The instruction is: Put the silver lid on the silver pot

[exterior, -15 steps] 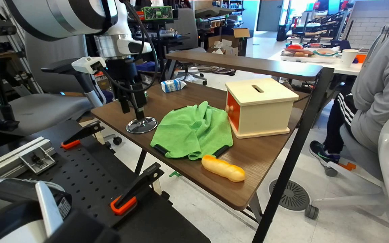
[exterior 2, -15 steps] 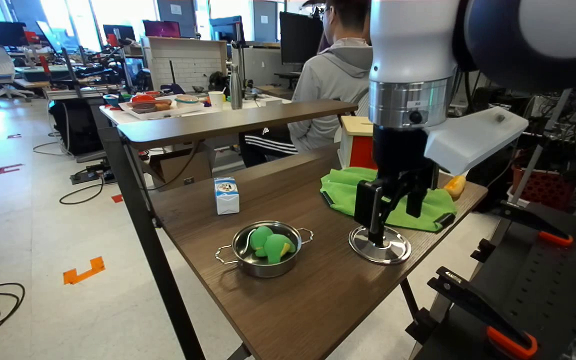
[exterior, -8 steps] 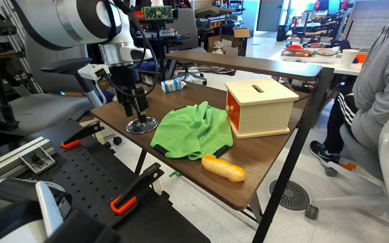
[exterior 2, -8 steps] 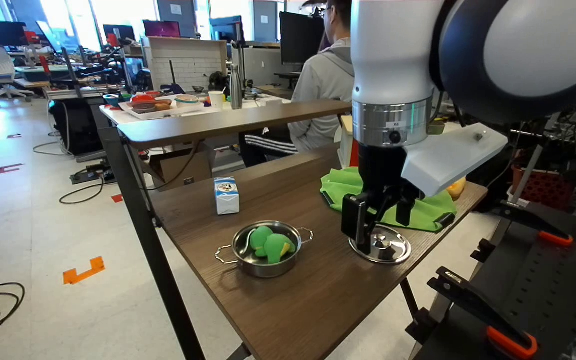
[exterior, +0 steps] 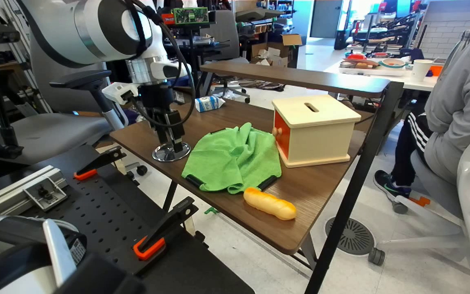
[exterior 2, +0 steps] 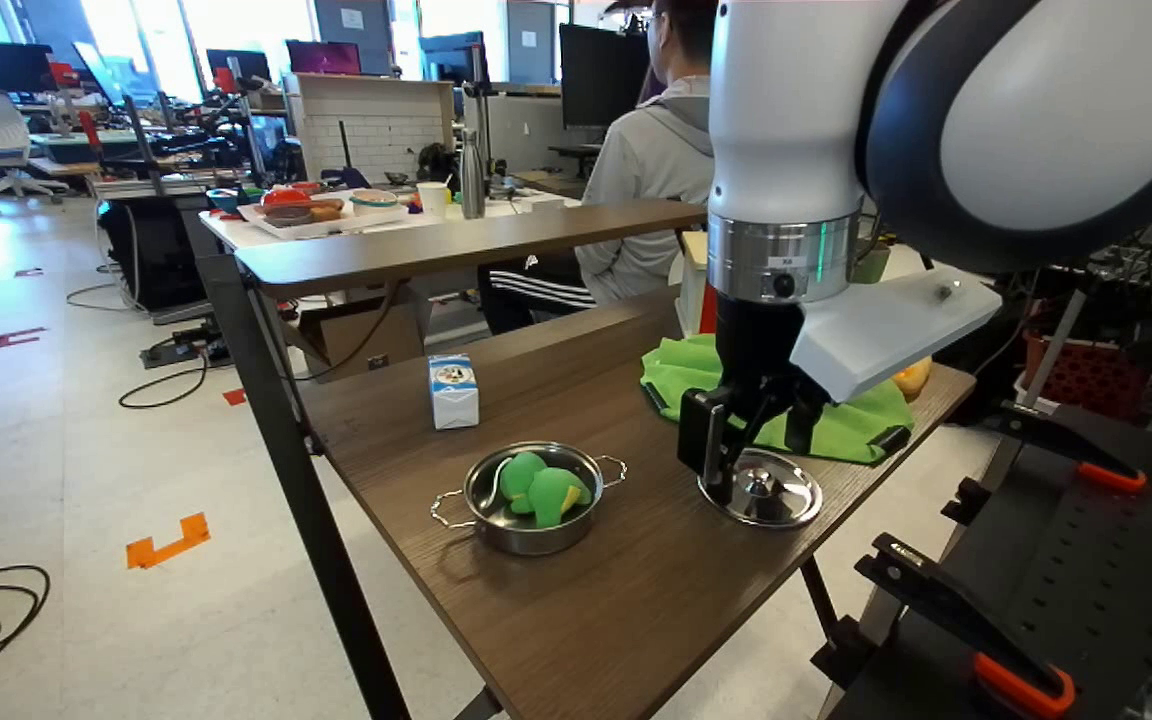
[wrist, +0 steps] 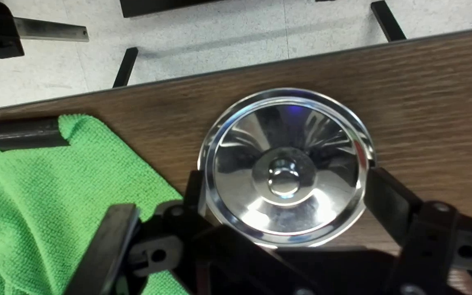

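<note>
The silver lid lies flat on the brown table, knob up, near the table's edge. It also shows in an exterior view and fills the middle of the wrist view. My gripper is open, with its fingertips apart over opposite sides of the lid's rim and the knob between them. Whether they touch the rim I cannot tell. The gripper also shows in both exterior views. The silver pot stands open on the table with a green toy inside. It is out of sight in the other views.
A green cloth lies beside the lid. A wooden box with an orange front and a toy bread lie beyond it. A blue-white carton stands near the pot. A raised shelf runs along one table side.
The arm has come lower and shifted, so the fingers now stand to either side of the lid's knob. The lid, pot and cloth have not moved. The gripper stays open.
</note>
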`<action>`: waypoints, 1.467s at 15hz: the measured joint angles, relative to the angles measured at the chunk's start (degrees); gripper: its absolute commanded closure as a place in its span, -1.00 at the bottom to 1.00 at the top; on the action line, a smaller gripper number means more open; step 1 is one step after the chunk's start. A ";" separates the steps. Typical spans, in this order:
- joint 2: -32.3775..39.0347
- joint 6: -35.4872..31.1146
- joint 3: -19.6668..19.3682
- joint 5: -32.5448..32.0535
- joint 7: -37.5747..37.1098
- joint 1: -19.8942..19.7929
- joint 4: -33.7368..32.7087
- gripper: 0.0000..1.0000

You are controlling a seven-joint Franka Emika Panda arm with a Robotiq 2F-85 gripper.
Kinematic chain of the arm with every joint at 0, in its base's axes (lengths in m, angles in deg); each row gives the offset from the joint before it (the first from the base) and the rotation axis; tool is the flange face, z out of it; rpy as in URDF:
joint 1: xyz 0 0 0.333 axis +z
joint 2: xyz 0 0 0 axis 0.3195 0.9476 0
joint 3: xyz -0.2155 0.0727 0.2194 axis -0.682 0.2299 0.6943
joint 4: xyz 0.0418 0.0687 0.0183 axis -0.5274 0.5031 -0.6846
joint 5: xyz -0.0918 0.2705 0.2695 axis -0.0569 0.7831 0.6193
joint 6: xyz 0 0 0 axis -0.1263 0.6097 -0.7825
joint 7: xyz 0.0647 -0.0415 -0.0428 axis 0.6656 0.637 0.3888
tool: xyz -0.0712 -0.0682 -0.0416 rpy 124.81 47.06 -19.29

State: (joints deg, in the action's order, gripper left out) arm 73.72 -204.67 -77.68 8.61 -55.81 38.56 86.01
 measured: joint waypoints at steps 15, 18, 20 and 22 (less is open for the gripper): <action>0.13 -2.65 -1.42 6.31 0.00 -0.02 -0.14 1.00; 0.13 -2.65 -1.90 6.31 0.00 0.09 -0.21 0.46; -0.23 -2.65 -2.26 6.35 0.00 0.07 -0.39 0.20; -1.55 -2.66 -2.61 6.59 0.00 -0.08 -0.47 -0.10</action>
State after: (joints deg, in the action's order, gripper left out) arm 72.17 -207.32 -80.30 15.21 -55.80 38.48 85.54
